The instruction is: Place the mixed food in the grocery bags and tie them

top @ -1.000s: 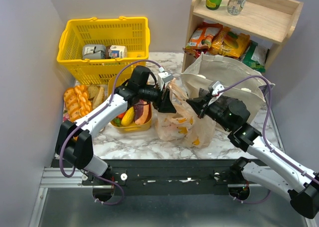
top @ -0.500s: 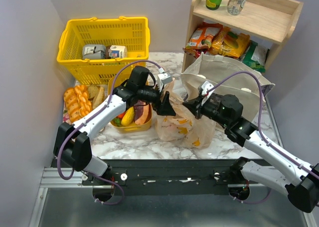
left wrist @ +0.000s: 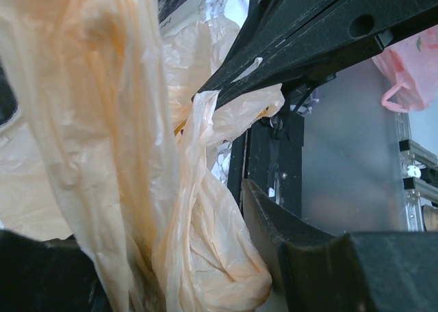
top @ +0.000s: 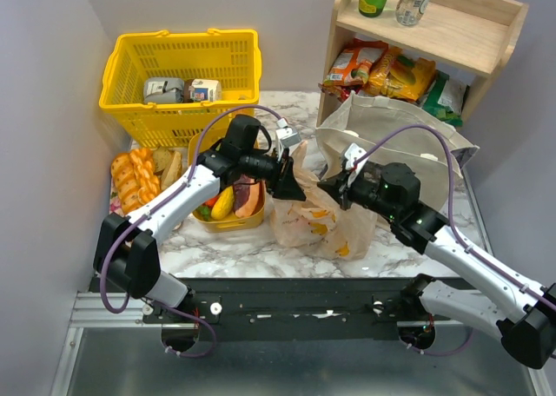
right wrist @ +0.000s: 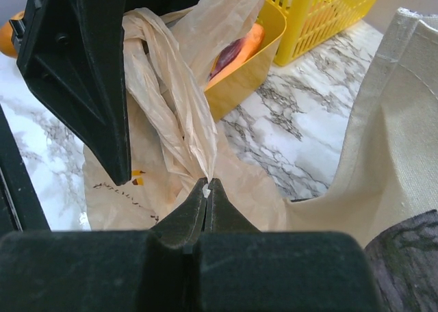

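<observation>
**Right gripper brings its handle across to the left one**

We see the right gripper clamped on a twisted strand of the peach plastic bag. Over the last second it has swung leftwards, and its tips now sit just beside the left gripper. That one stands with jaws apart, bag film hanging loose between them. The bag rests mid-worktop, between the canvas tote and the yellow tub, where fruit and vegetables lie unpacked. We judge the handles are being crossed for a knot.

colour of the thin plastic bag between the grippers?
Plastic bag: translucent peach with yellow prints; clearest in top external view.
</observation>
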Tool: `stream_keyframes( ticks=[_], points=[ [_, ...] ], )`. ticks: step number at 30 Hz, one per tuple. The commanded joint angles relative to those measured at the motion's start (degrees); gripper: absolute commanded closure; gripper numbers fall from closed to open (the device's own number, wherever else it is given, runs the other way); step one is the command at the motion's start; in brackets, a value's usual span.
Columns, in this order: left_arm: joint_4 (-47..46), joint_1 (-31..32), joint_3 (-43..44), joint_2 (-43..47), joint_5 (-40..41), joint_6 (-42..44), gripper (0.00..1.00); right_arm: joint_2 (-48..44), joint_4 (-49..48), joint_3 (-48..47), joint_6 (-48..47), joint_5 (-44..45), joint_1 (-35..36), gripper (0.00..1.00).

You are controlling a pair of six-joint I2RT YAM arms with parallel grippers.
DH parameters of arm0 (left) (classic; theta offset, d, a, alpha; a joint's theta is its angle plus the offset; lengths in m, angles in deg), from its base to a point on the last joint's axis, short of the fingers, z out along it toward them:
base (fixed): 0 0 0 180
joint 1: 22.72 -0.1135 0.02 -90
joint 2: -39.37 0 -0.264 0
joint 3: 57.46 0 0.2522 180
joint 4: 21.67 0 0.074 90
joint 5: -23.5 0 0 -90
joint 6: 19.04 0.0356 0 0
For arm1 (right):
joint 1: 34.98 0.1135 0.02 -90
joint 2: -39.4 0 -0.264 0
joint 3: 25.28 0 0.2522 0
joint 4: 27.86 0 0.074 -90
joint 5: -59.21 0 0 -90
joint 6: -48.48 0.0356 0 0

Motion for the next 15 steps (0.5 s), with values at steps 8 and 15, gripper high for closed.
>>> stream_keyframes(
  ticks=[8, 15],
  points=[
    [-5.51, 0.44, -3.05, 0.07, -2.30, -2.24, 1.00, -1.11, 0.22, -2.52, 2.10, 2.11, 0.52, 0.91],
    [-6.39, 1.23, -4.20, 1.03, -2.20, -1.63, 1.00, -0.50, -0.65, -6.02, 9.29, -7.44, -2.29, 0.22]
  ],
)
